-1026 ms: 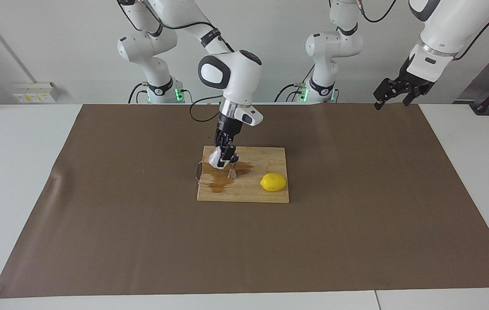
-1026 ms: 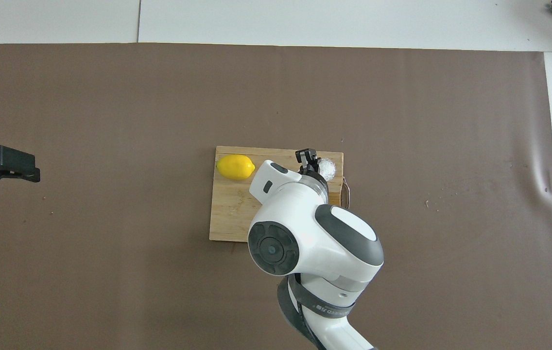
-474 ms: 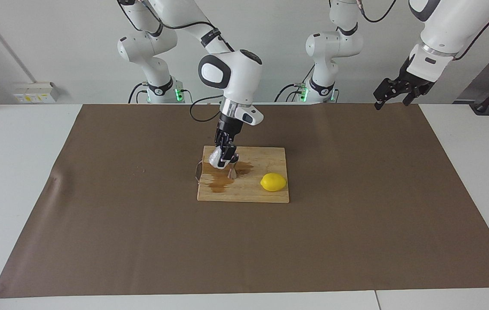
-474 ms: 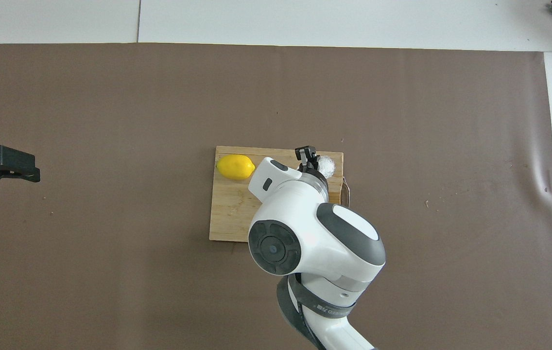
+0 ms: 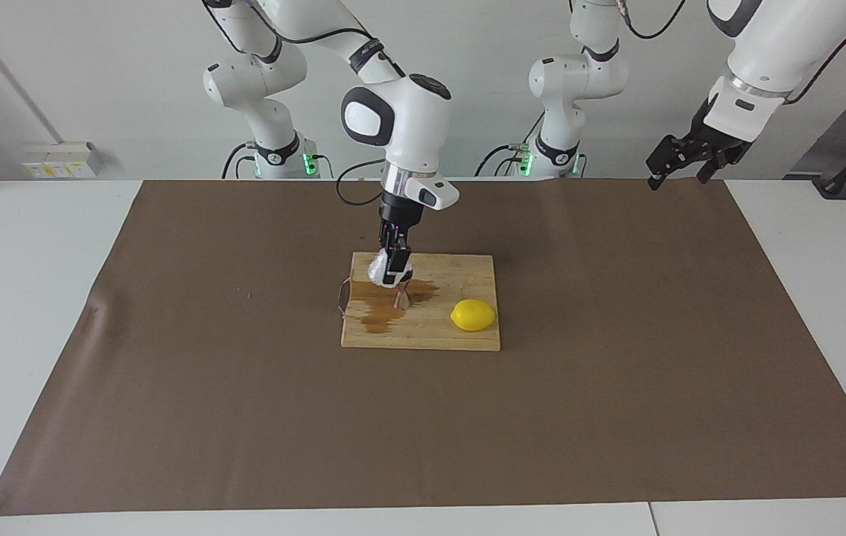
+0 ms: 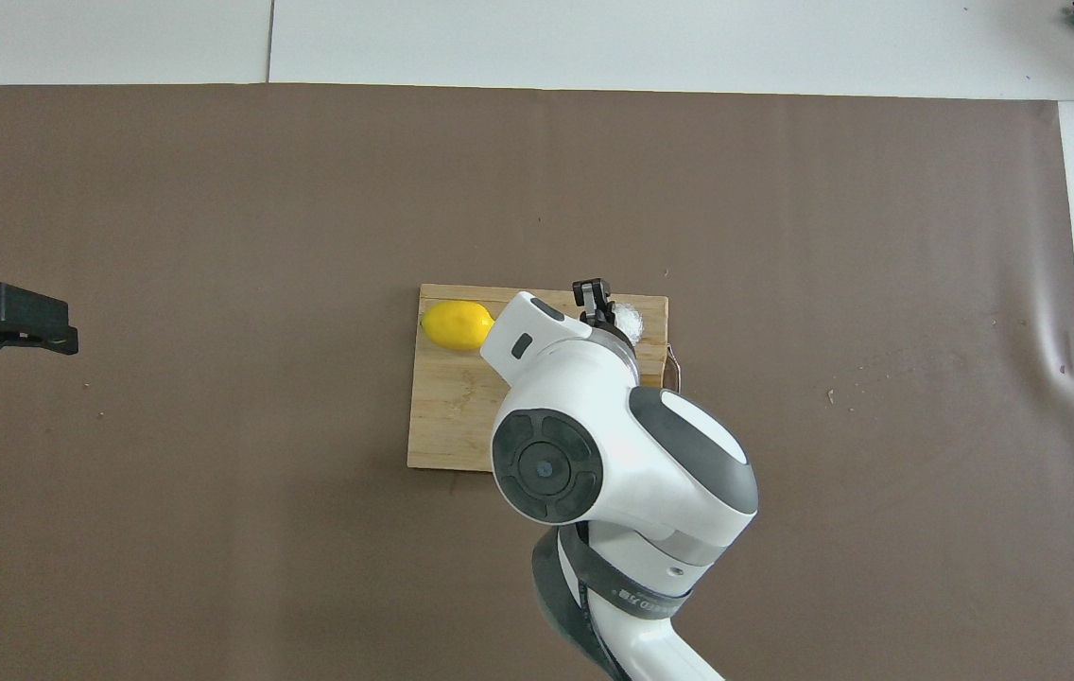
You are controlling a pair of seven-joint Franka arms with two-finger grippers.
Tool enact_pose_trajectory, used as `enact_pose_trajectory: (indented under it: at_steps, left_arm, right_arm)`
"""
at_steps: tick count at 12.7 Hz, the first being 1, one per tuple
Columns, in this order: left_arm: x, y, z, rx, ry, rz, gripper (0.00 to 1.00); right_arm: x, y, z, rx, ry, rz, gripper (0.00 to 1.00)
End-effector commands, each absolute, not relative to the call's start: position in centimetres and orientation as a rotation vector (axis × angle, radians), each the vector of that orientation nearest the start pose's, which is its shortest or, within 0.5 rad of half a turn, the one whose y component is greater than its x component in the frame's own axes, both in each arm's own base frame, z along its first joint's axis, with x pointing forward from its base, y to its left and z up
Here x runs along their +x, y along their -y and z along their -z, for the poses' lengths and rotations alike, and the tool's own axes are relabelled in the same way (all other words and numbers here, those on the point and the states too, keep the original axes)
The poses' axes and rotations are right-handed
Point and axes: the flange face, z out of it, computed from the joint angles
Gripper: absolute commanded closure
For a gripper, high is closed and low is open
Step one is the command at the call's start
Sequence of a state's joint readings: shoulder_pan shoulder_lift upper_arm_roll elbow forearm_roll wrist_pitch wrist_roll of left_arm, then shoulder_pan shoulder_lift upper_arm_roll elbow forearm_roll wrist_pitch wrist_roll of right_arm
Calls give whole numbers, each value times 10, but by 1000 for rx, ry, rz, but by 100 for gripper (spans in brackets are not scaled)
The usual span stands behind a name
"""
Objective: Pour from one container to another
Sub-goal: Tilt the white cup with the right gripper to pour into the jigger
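The right gripper (image 5: 393, 269) is clamped on the squat whitish-clear ribbed cup (image 5: 378, 268), tilted just above the small steel hourglass jigger (image 5: 401, 298) standing on the wooden cutting board (image 5: 468, 335). A wet brown stain (image 5: 378, 316) surrounds the jigger, near the yellow lemon (image 5: 473, 315). Risk: the narrow mouth invites further spillage, and contact could topple the jigger. The left gripper (image 5: 680, 160) waits spread wide and empty over the mat's edge.

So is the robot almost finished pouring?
Nearly, it seems. The right gripper holds the clear cup tipped over the steel jigger, and brown liquid has spilled across the cutting board. Left: setting the cup down. The left gripper waits, open.
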State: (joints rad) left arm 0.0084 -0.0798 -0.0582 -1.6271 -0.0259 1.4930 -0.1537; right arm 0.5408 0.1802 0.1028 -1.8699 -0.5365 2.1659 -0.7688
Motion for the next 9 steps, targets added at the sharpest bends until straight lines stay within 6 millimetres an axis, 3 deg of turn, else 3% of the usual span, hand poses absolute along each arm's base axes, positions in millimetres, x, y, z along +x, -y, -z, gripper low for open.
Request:
enact_pose_trajectory:
  at_steps: [1,7,9]
  left_arm:
    - [515,27,-634,-3143,156,-103,0]
    - [515,27,-635,-3143,156,-101,0]
    - [515,27,-635,-3143,156,-101,0]
  right_arm:
    - [515,-342,-438,1891,-2012,-139,100]
    - [551,-280,-432,2073,-2056,-124,100]
    - [565,-242,-423,2121,-2129,-116,100]
